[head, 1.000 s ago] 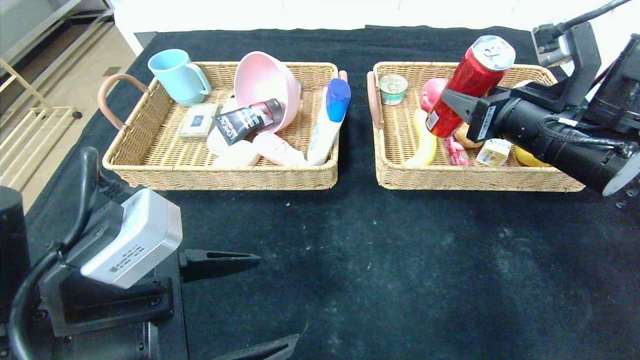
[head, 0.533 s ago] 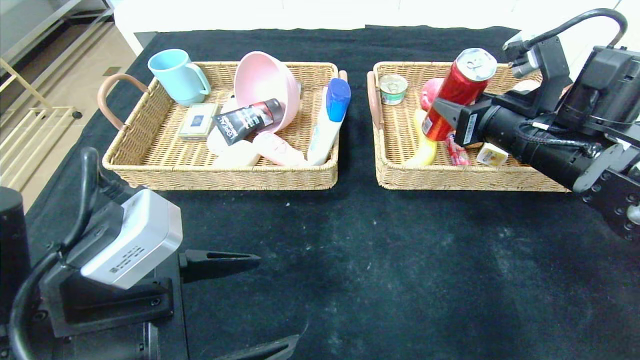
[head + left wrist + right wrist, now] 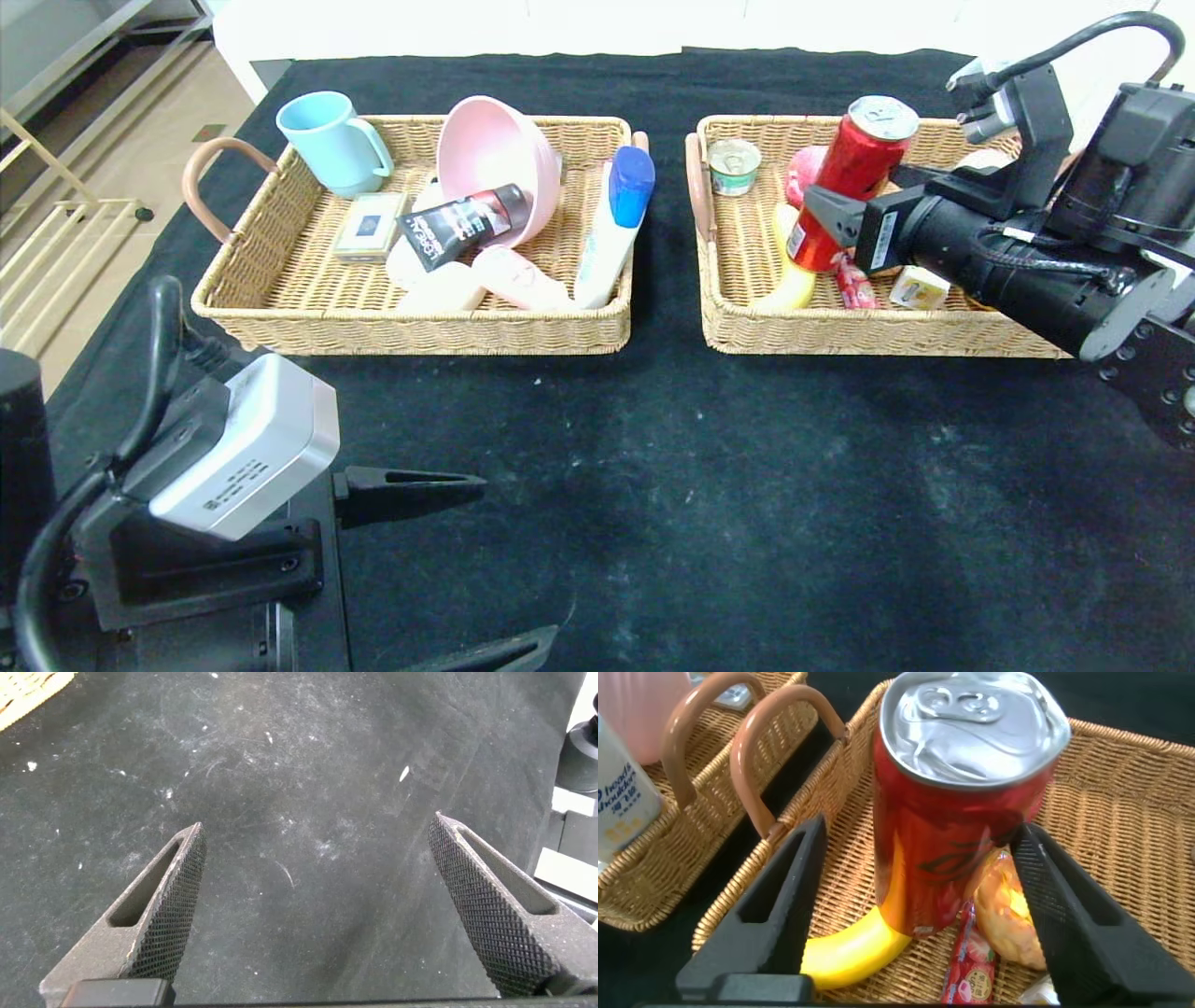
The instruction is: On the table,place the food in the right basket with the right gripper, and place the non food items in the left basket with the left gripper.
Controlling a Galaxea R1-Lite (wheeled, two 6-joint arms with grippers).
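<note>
The red drink can (image 3: pixel 845 177) stands tilted in the right basket (image 3: pixel 840 331), its base on a banana. My right gripper (image 3: pixel 854 191) is open around the can; in the right wrist view the can (image 3: pixel 962 840) sits between the fingers of the gripper (image 3: pixel 920 831), with a gap at one side. The juice carton (image 3: pixel 920 287) lies in the same basket; the pear is hidden behind my arm. The white bottle with blue cap (image 3: pixel 611 224), black tube (image 3: pixel 462 224) and pink squeeze bottle (image 3: pixel 518 278) lie in the left basket (image 3: pixel 420 331). My left gripper (image 3: pixel 518 560) is open and empty over the table (image 3: pixel 700 467); it also shows in the left wrist view (image 3: pixel 316 826).
The left basket also holds a blue mug (image 3: pixel 331 140), a pink bowl (image 3: pixel 490 159) and a small green box (image 3: pixel 371 226). The right basket also holds a small tin (image 3: pixel 734 166), a banana (image 3: pixel 794 275), a red snack packet (image 3: pixel 851 280) and a bun (image 3: pixel 1013 915).
My right gripper has come down and to the left with the red can, from above the right basket into it. The can now rests on the banana. The left arm has not moved.
</note>
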